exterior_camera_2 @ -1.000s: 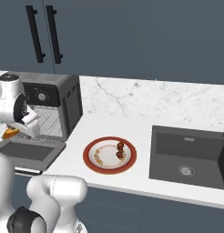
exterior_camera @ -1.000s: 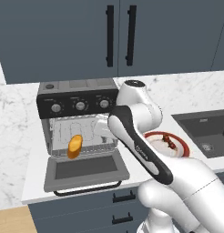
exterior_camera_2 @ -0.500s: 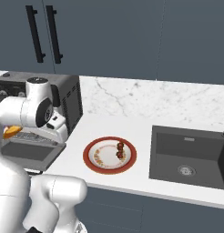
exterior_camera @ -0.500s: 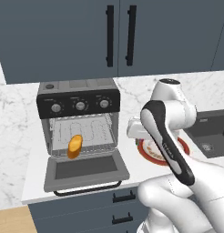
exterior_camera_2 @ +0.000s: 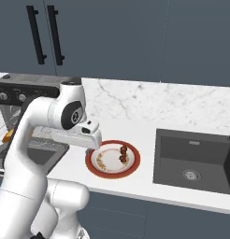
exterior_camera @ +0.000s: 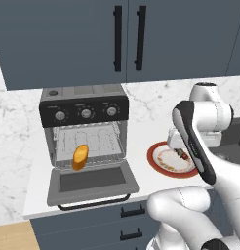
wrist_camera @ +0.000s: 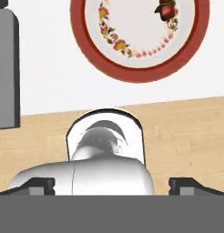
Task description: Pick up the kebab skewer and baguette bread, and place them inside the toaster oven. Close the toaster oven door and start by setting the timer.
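Left base view from behind-left, facing the toaster oven point(exterior_camera: 85, 141); right base view from behind-right; both share the plate point(exterior_camera_2: 94, 164); hand view looks close down on it

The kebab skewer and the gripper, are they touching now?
Apart. In the hand view the kebab skewer lies on the plate at the top, while the open gripper sits at the bottom, the plate's rim, counter and floor between them.

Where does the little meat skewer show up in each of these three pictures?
Left base view: kebab skewer at the right, on the plate's right part, just beside the white arm.
Right base view: kebab skewer near the middle, on the plate's right half.
Hand view: kebab skewer at the top edge, right of centre, cut off by the frame.
Shared landmark: the red-rimmed plate under it.
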